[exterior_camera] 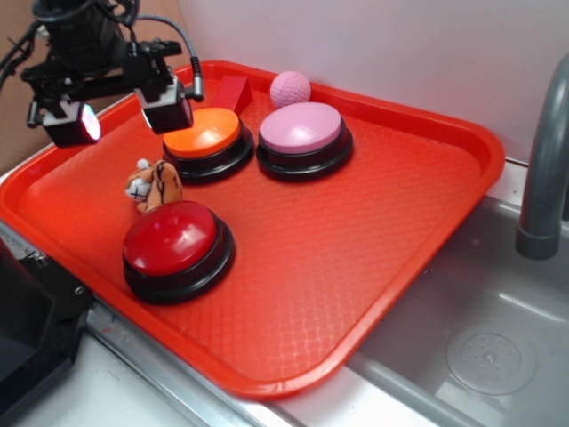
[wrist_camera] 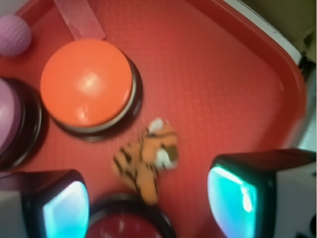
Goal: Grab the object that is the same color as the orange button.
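A small orange plush tiger (exterior_camera: 153,184) with dark stripes lies on the red tray (exterior_camera: 400,205) between the orange button (exterior_camera: 205,139) and the red button (exterior_camera: 174,244). My gripper (exterior_camera: 120,116) hangs open above the tray's far left, higher than the tiger and apart from it. In the wrist view the tiger (wrist_camera: 147,160) lies just ahead of the gap between my two lit fingers (wrist_camera: 67,210), with nothing held. The orange button (wrist_camera: 87,83) sits beyond it.
A pink-domed button (exterior_camera: 303,138) stands right of the orange one, a pink textured ball (exterior_camera: 290,88) and a red wedge block (exterior_camera: 233,92) behind them. The red button (wrist_camera: 129,225) shows under the fingers. A steel sink (exterior_camera: 480,347) and grey faucet (exterior_camera: 544,169) lie right.
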